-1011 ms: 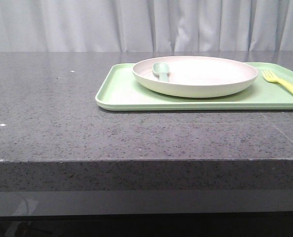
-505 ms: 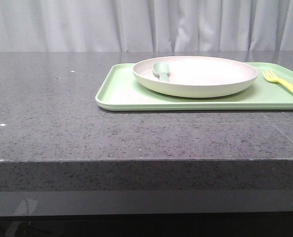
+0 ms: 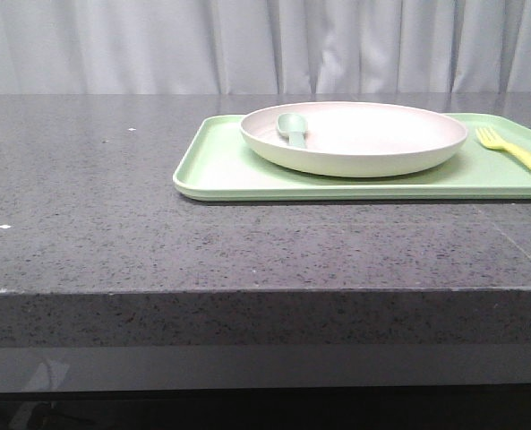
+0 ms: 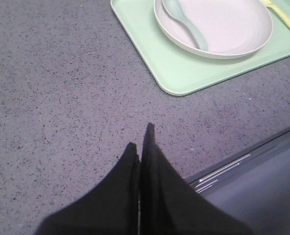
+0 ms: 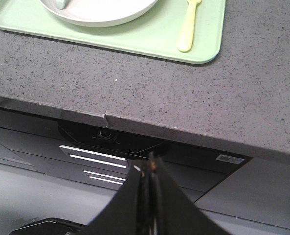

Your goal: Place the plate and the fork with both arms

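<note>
Both grippers (image 4: 141, 147) (image 5: 149, 171) sit clenched and empty; the stiff, light plate (image 3: 355, 136) looks graspable by its rim, the fork (image 3: 514, 152) by its handle.

One plate (image 3: 355, 139), one fork (image 3: 514, 152), one spoon (image 3: 293, 129), one tray (image 3: 213, 167), two grippers.

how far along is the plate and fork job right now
Nothing looks done yet. The plate sits on the green tray with the spoon lying in it, and the fork lies on the tray beside the plate. Nothing is in hand: the left gripper and right gripper are shut and empty, back near the table edge. Both pickups remain.
</note>
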Controlling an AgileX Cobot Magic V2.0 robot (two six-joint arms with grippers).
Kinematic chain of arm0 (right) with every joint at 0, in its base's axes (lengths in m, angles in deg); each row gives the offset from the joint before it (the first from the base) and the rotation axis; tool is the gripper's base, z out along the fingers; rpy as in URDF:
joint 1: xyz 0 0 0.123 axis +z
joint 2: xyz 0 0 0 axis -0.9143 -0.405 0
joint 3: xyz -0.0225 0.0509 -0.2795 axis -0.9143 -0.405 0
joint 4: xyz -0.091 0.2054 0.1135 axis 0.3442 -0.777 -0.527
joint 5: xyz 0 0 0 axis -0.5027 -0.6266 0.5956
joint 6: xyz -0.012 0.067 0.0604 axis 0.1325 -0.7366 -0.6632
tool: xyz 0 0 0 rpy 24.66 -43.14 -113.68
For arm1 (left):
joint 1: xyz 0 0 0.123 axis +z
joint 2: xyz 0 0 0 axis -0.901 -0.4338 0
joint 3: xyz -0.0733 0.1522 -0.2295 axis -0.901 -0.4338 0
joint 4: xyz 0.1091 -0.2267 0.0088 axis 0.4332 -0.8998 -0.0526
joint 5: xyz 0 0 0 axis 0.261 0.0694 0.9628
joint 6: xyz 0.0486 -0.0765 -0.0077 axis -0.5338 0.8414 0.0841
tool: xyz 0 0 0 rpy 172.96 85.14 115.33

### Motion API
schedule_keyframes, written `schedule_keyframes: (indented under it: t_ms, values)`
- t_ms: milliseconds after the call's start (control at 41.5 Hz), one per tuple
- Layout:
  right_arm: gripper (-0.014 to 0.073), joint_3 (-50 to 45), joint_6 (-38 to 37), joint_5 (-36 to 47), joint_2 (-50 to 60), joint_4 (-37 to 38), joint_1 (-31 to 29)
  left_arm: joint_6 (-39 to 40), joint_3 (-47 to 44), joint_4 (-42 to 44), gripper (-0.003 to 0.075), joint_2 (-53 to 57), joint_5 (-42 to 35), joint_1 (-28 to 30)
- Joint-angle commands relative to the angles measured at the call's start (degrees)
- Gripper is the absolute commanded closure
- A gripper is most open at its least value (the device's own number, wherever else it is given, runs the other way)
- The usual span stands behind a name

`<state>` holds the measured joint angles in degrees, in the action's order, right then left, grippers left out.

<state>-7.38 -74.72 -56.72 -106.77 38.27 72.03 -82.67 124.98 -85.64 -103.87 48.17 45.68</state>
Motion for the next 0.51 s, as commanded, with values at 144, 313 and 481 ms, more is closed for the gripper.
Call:
schedule_keyframes:
  t_ms: [144,313,481]
  values:
    - [0.0662,1.07,0.63,4.03,-0.65,0.21,-0.07,-0.02,-5.19,0.72,0.0741,7.69,-12.45,4.1]
    - [0.0662,1.07,0.63,4.03,-0.65,0.21,-0.07,-0.02,-18.62,2.27,0.0741,20.52,-26.69,12.5]
    - [0.0662,1.07,0.63,4.03,-0.65,0.21,-0.07,-0.02,-30.1,3.08,0.0741,29.53,-36.06,15.83]
